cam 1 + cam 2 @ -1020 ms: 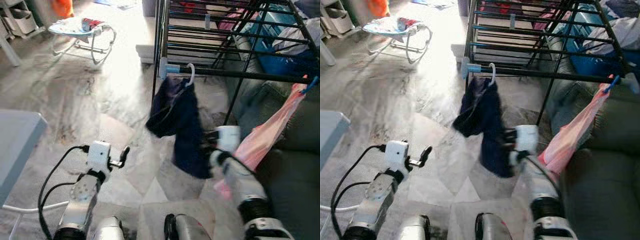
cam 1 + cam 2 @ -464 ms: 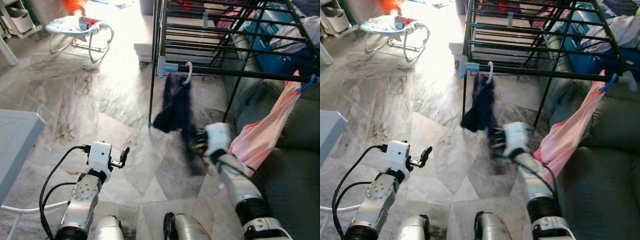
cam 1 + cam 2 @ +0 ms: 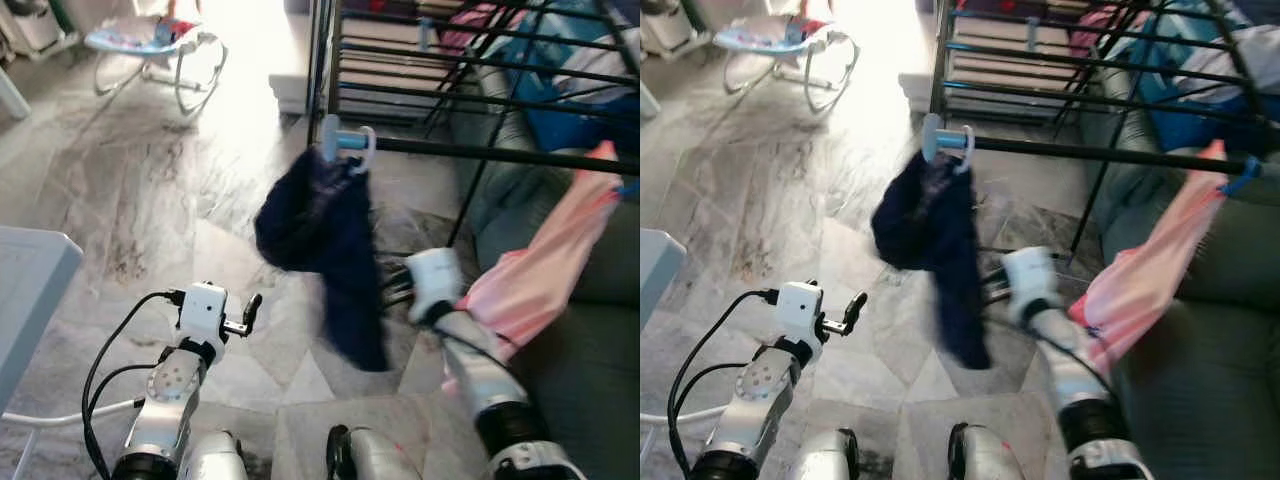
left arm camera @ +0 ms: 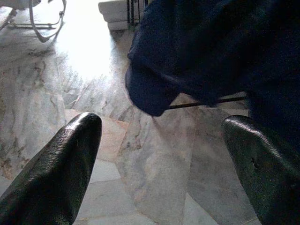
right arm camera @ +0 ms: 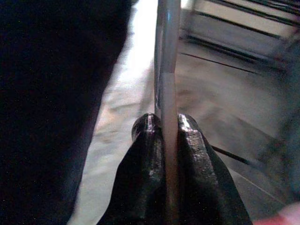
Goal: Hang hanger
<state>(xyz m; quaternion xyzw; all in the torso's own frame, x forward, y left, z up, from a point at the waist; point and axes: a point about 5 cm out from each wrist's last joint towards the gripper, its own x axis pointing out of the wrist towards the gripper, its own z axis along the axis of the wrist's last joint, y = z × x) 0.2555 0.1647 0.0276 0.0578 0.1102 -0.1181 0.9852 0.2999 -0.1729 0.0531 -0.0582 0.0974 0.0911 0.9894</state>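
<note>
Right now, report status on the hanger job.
Right end effector shut on white hanger. Another hanger's hook over drying rack rail, navy garment swinging from it. Left end effector open, idle beside it. Pink garment close on the right.

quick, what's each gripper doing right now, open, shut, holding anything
Left gripper: open, holding nothing.
Right gripper: shut on a separate white hanger.

Left arm: bent, forearm raised ahead at the robot's left.
Left gripper [image 4: 161, 154]: fingers wide apart, nothing between them.
Right arm: reaching forward, wrist raised.
Right gripper [image 5: 163, 126]: fingers pinched together on a thin pale hanger [image 5: 167, 56].
</note>
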